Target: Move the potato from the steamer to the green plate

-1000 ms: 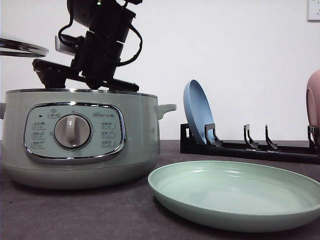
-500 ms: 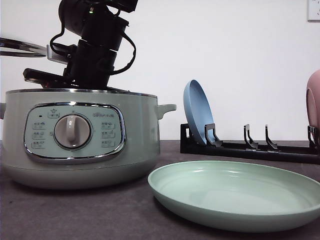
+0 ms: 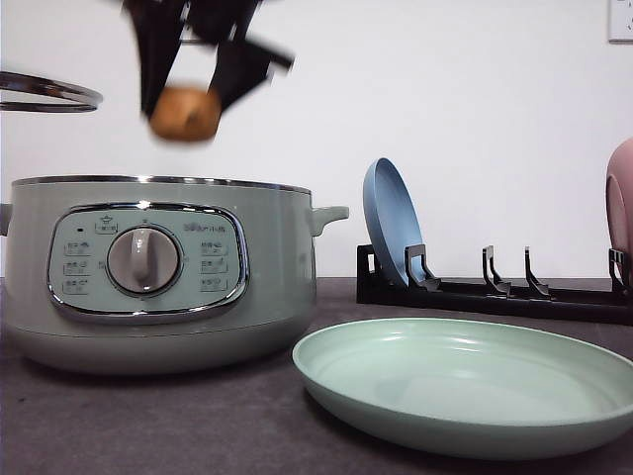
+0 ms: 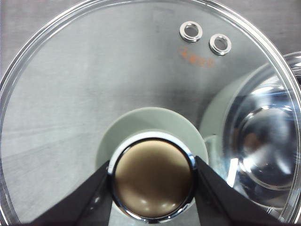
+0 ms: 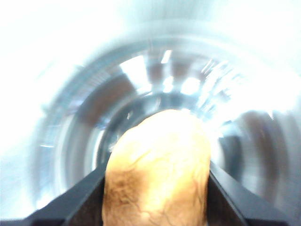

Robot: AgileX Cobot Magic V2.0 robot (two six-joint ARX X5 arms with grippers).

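The right hand (image 3: 188, 94) grips the potato (image 3: 185, 114) above the steamer (image 3: 158, 267).

The potato (image 3: 184, 114) is being held above the steamer (image 3: 158, 272), which is being kept at the table's left. The green plate (image 3: 465, 381) is being kept to the steamer's right, nearer the camera, with the dish rack (image 3: 495, 287) behind it. The lid (image 3: 45, 94) is being held up at far left.

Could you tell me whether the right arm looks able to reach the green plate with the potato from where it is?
Probably yes: the right gripper holds the potato above the steamer rim, nothing between it and the green plate.
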